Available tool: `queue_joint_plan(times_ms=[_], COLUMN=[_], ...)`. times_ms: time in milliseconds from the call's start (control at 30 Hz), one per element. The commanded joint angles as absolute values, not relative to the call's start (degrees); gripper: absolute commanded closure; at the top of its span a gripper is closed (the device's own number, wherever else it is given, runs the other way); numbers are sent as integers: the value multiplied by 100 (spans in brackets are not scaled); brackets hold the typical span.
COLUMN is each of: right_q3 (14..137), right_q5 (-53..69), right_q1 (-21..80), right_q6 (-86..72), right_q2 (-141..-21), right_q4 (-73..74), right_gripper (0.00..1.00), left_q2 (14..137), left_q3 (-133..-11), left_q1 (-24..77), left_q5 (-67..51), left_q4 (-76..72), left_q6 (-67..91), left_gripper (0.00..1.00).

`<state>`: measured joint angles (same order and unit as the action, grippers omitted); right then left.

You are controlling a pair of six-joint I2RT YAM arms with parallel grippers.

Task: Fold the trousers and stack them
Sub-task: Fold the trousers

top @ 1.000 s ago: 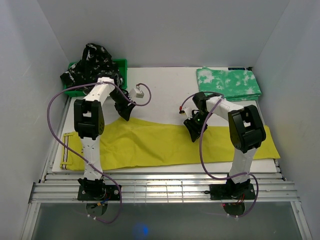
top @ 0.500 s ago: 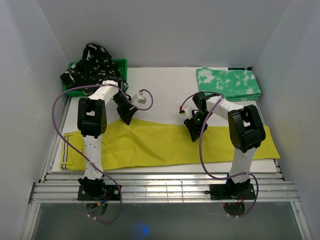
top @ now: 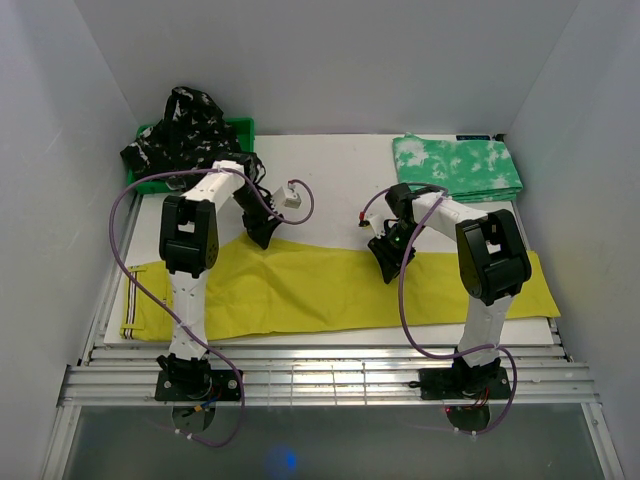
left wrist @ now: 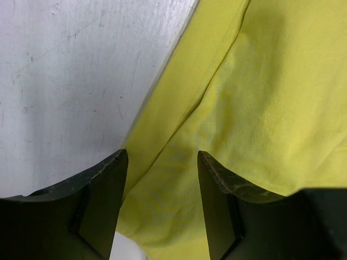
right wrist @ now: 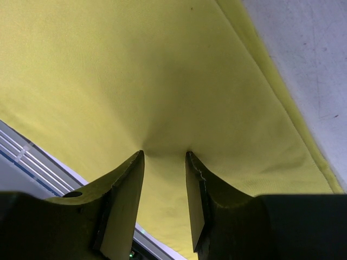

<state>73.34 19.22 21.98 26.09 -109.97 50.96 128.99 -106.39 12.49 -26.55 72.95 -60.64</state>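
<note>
The mustard-yellow trousers lie flat and lengthwise across the white table. My left gripper is open at their far edge, its jaws straddling a cloth crease. My right gripper is low over the cloth just inside the far edge, right of the middle. Its jaws are drawn close, with a gap still between the tips. The green-and-white mottled pair lies folded at the far right. The black patterned pair is heaped over the bin.
A green plastic bin stands at the far left corner under the black pair. A small white connector on a purple cable hangs near the left wrist. Aluminium rails run along the near edge.
My left gripper has moved a little to the right along the far edge of the yellow trousers. The right arm and the cloth have not visibly moved.
</note>
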Motion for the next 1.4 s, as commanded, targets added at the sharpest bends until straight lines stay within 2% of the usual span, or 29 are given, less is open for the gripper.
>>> queue_joint_plan(times_ms=[0, 233, 367, 467, 500, 600, 633, 667, 933, 1233, 1300, 1333, 1367], right_q3=[7207, 7198, 7172, 7137, 7145, 7128, 7119, 7110, 6979, 6917, 6952, 6987, 7022], right_q5=[1652, 1600, 1573, 1565, 1556, 1529, 1512, 1503, 1424, 1336, 1423, 1502, 1573], right_q1=[2197, 2197, 2197, 2197, 2197, 2189, 2197, 2189, 2180, 2162, 2153, 2153, 2145], right_q6=[2707, 2716, 2716, 2707, 2707, 2707, 2707, 2716, 2690, 2654, 2646, 2646, 2646], right_q2=[-11294, -11303, -11285, -11294, -11303, -11285, -11285, -11294, -11259, -11171, -11145, -11127, -11118], right_q4=[5045, 5027, 5019, 5010, 5010, 5019, 5027, 5010, 4948, 4896, 4895, 4887, 4878], right_gripper=[57, 57, 57, 58, 58, 58, 58, 58, 59, 58, 59, 58, 57], left_q2=[12700, 12797, 12814, 12841, 12841, 12858, 12858, 12858, 12850, 12885, 12885, 12815, 12762], left_q3=[-10793, -10635, -10705, -10801, -10854, -11003, -11030, -11039, -11504, -11110, -11127, -11136, -11171], left_q1=[1239, 1064, 932, 923, 923, 923, 914, 905, 589, 431, 431, 422, 387], left_q5=[-2690, -2338, -2232, -2250, -2285, -2303, -2311, -2312, -2233, -1793, -1819, -1915, -2003], left_q4=[7260, 7479, 7576, 7594, 7594, 7567, 7541, 7480, 7067, 6302, 6214, 6170, 6066], left_q6=[-6240, -6346, -6407, -6416, -6416, -6355, -6311, -6284, -5942, -5643, -5555, -5415, -5310], left_gripper=[35, 41, 48, 64, 72, 85, 96, 100, 100, 100, 81, 63, 56])
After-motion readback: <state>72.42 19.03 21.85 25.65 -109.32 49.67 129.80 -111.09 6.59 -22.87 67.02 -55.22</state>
